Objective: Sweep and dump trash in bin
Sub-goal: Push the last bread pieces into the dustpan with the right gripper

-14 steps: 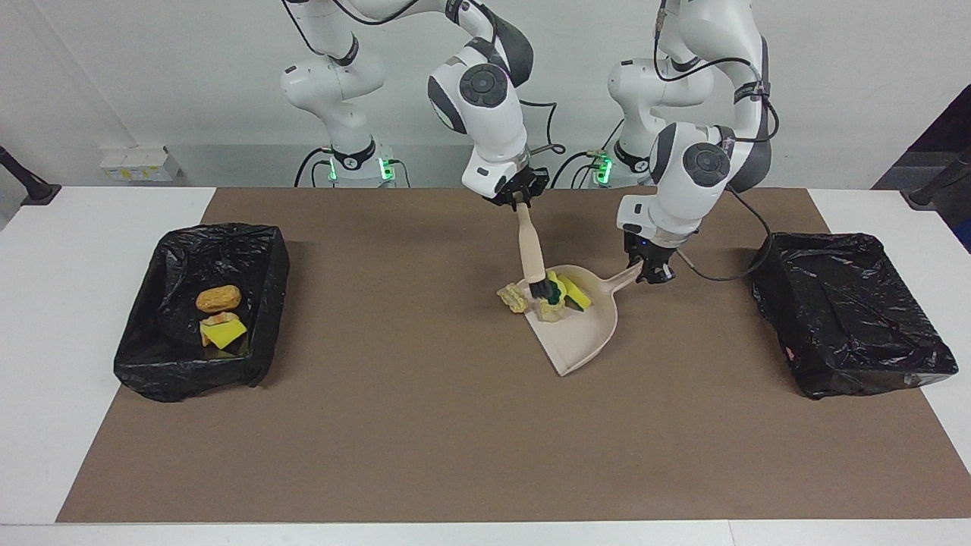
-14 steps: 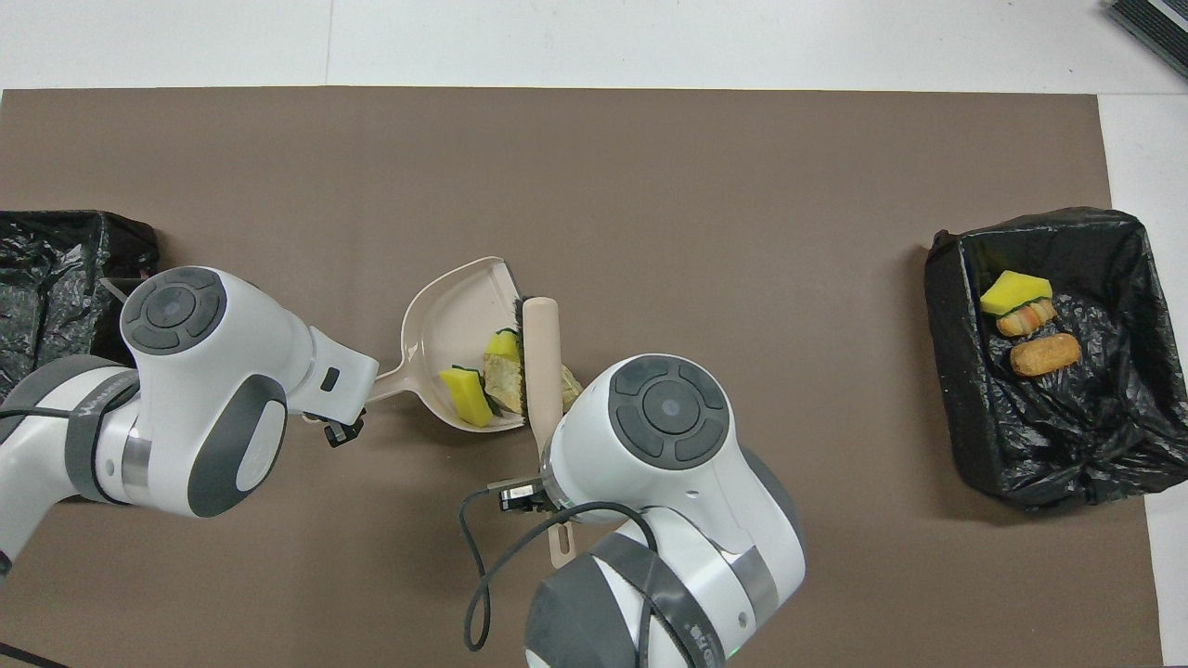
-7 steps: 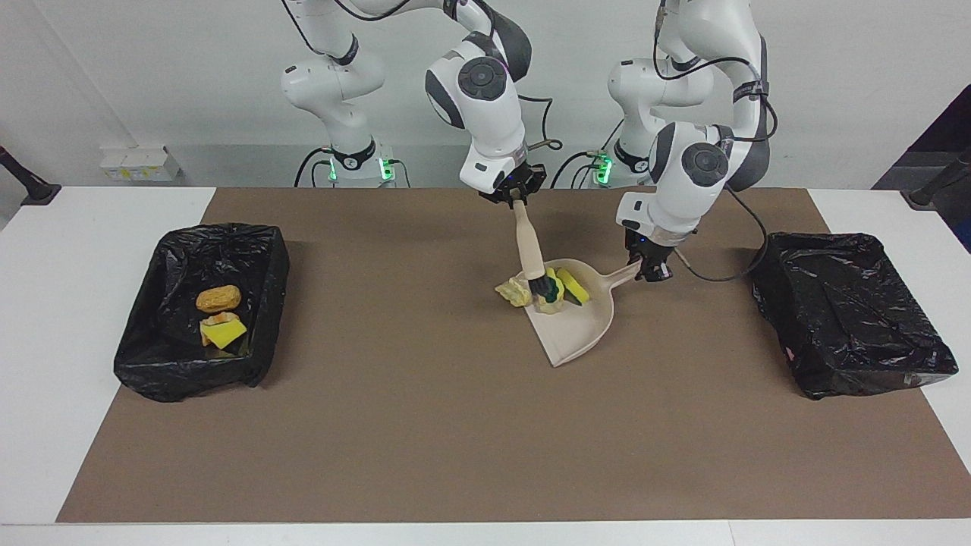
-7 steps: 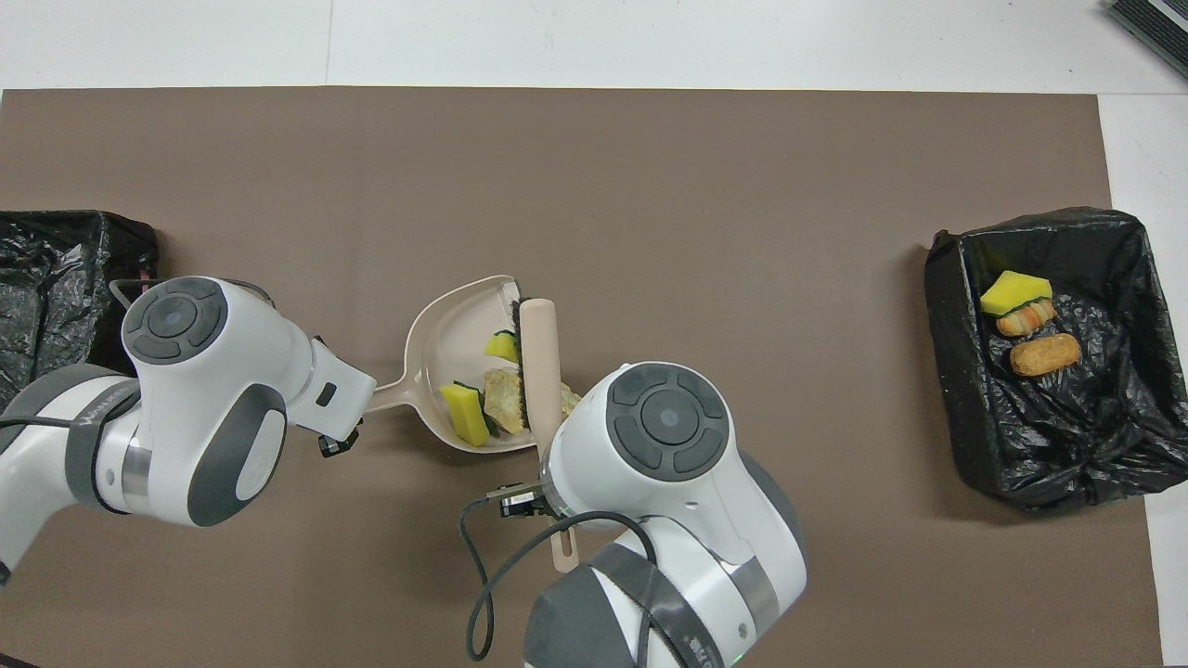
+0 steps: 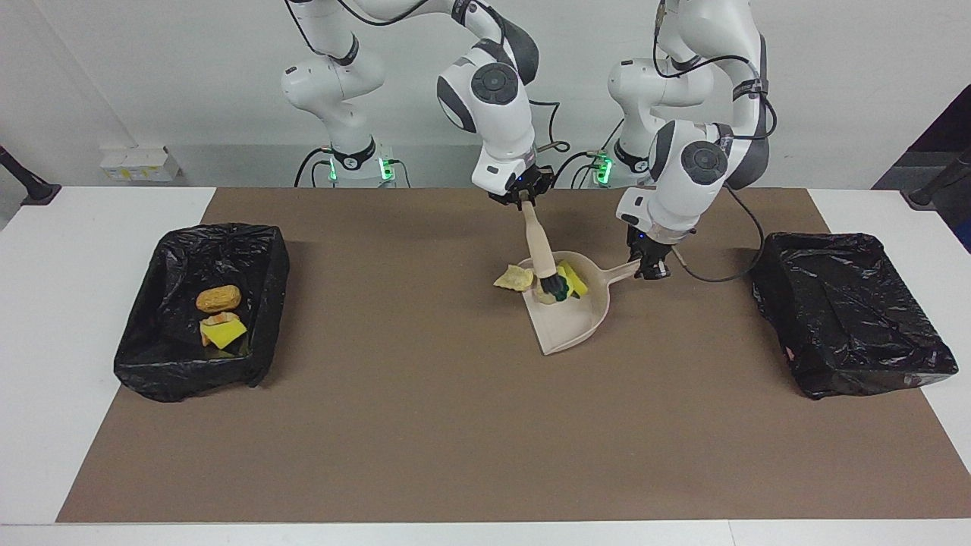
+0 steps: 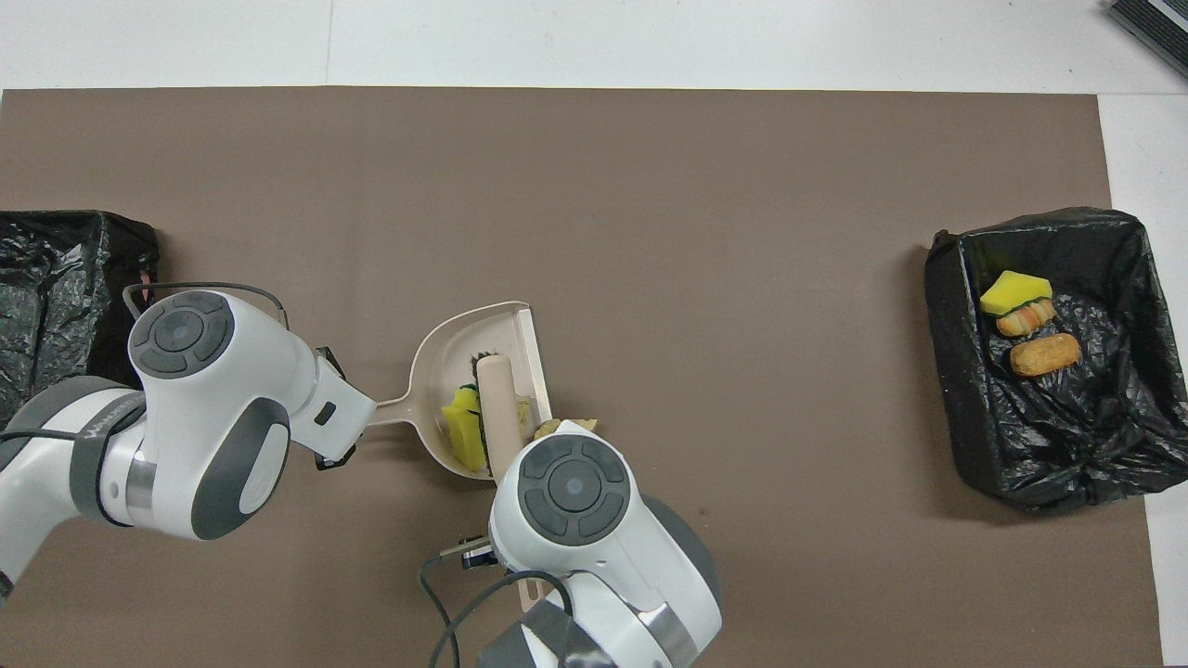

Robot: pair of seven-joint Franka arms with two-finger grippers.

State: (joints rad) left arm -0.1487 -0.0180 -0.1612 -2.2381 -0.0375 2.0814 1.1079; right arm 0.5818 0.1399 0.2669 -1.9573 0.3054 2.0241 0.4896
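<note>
Two grippers I saw clamped, right gripper (image 5: 522, 199) on brush (image 5: 541, 250), left gripper (image 5: 649, 267) on dustpan (image 5: 573, 322) handle, scraps (image 5: 570, 279) in pan.

Brown mat (image 5: 425, 425): covering most of the white table (image 5: 45, 318).
Dustpan (image 5: 573, 326): lying mid-mat, mouth facing the right arm's end.
Brush (image 5: 540, 250): leaning tilted, bristles resting inside the dustpan.
Black-lined bins: one (image 5: 258, 303) sitting at the right arm's end, another (image 5: 850, 311) at the left arm's end.
White box (image 5: 136, 163): sitting off the table, near the wall.
</note>
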